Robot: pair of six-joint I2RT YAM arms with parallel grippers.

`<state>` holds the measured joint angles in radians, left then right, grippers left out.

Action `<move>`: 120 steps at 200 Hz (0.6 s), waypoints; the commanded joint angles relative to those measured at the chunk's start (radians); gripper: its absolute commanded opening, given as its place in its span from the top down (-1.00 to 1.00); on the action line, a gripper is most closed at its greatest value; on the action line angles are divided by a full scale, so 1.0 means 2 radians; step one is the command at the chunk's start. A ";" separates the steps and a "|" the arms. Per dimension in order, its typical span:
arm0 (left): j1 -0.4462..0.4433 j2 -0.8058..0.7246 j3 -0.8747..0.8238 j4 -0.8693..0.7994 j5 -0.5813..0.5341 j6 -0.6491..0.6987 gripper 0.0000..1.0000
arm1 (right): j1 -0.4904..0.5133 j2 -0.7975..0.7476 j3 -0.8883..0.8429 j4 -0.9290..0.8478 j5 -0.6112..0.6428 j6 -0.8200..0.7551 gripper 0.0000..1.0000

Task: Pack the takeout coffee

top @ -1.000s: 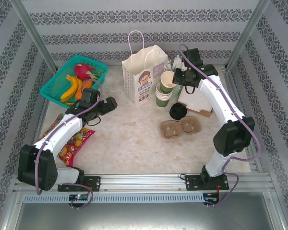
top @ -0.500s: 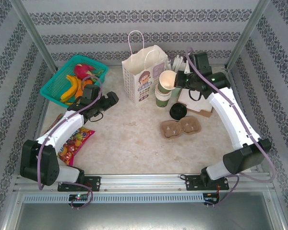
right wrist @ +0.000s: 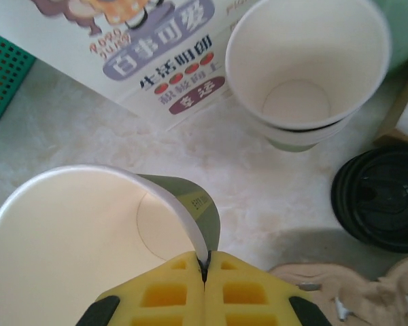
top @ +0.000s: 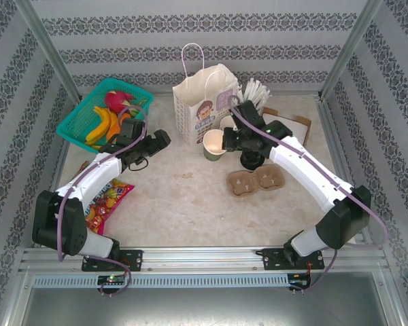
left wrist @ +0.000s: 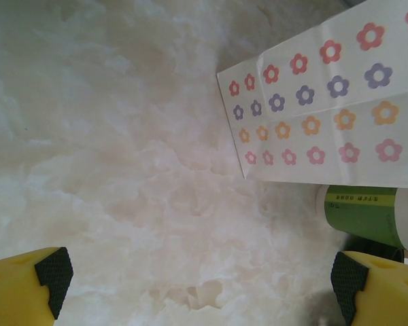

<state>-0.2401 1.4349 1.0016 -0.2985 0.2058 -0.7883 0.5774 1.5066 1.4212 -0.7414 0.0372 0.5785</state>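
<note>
Pinching only the thin rim of a lidless cup (right wrist: pixel 88 238), the right gripper (right wrist: pixel 205 261) has its fingers squeezed flat together on the paper wall, so that cup could easily buckle or slide out on a quick swing. Another worry imo: the black cup lids sit loose on the table, just beside the pulp tray (right wrist: pixel 367 292) and near the cup stack (right wrist: pixel 306 68), close under the right arm. A careless sweep might scatter them. The left gripper (top: pixel 160 140) hangs wide open, holding nothing, near the paper bag (top: pixel 202 105).
</note>
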 commanded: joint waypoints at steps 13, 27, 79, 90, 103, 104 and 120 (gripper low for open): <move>0.003 0.011 0.019 -0.025 0.007 -0.003 -0.99 | 0.019 0.035 -0.021 0.041 0.014 0.061 1.00; 0.003 0.014 0.023 -0.036 0.011 0.001 -0.99 | 0.027 0.054 -0.016 0.036 0.012 0.062 1.00; 0.003 0.001 0.013 -0.055 0.008 0.014 -0.99 | 0.043 0.104 0.004 0.025 0.003 0.051 0.97; 0.003 -0.003 0.011 -0.055 0.007 0.022 -0.99 | 0.047 0.112 0.011 0.022 0.006 0.047 0.95; 0.003 -0.008 0.010 -0.057 0.004 0.028 -0.99 | 0.052 0.120 0.016 0.020 0.009 0.044 0.93; 0.003 -0.008 0.010 -0.057 0.004 0.029 -0.99 | 0.052 0.121 0.016 0.020 0.009 0.044 0.93; 0.003 -0.013 0.008 -0.057 0.003 0.035 -0.99 | 0.054 0.129 0.019 0.015 0.011 0.048 0.91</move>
<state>-0.2401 1.4467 1.0195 -0.3832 0.2138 -0.7628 0.6693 1.7420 1.4193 -0.6914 0.0406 0.6712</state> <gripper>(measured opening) 0.994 0.059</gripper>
